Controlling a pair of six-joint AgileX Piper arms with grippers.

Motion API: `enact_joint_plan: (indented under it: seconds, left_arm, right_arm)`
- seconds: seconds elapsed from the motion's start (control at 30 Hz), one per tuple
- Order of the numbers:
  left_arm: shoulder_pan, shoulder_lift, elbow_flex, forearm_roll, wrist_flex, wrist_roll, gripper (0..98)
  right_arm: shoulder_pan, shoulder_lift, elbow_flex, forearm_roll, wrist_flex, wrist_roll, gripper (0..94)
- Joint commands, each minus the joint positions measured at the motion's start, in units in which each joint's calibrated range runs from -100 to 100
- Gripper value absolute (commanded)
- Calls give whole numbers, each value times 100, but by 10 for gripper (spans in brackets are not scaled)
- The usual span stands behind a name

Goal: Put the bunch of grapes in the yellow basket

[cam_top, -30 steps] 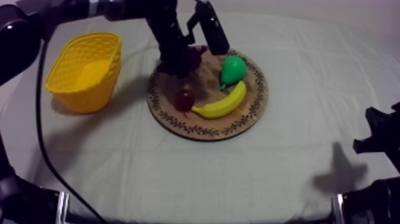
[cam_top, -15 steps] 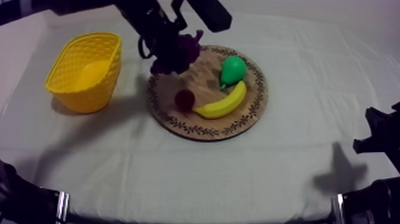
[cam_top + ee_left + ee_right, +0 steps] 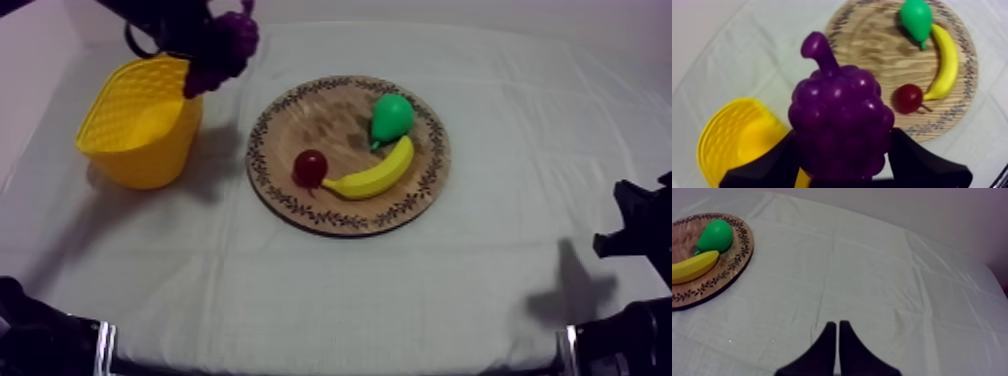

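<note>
A purple bunch of grapes [image 3: 221, 50] hangs in the air over the yellow basket's [image 3: 140, 122] right rim, held by my left gripper [image 3: 205, 40], which is shut on it. In the left wrist view the grapes [image 3: 839, 125] sit between the black fingers [image 3: 769, 162], above the basket [image 3: 727, 137] and left of the round wooden board [image 3: 882, 45]. My right gripper [image 3: 834, 330] is shut on nothing, a narrow wedge low over the cloth at the right side, far from the board [image 3: 348, 153].
On the board lie a green pear [image 3: 391, 117], a banana [image 3: 373, 175] and a small red fruit [image 3: 310, 166]. The right arm [image 3: 640, 235] rests at the lower right edge. Bare cloth spreads in front of the board and basket.
My left gripper lifted the grapes off the board and carried them left, from the board's back left edge to above the basket's right rim. The right arm stayed still.
</note>
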Motion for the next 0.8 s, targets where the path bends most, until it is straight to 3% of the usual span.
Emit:
enact_joint_plan:
  seconds: [0.0, 0.33, 0.77]
  left_arm:
    - [-341, -182, 149, 6, -7, -7, 515]
    - [-1264, -774, 944, 35, -33, -58, 510]
    - [-1593, 85, 226, 69, -51, -33, 526]
  right_arm:
    - [1, -2, -1, 1, 0, 4, 5]
    - [1, -2, -1, 1, 0, 4, 5]
    - [1, -2, -1, 1, 0, 4, 5]
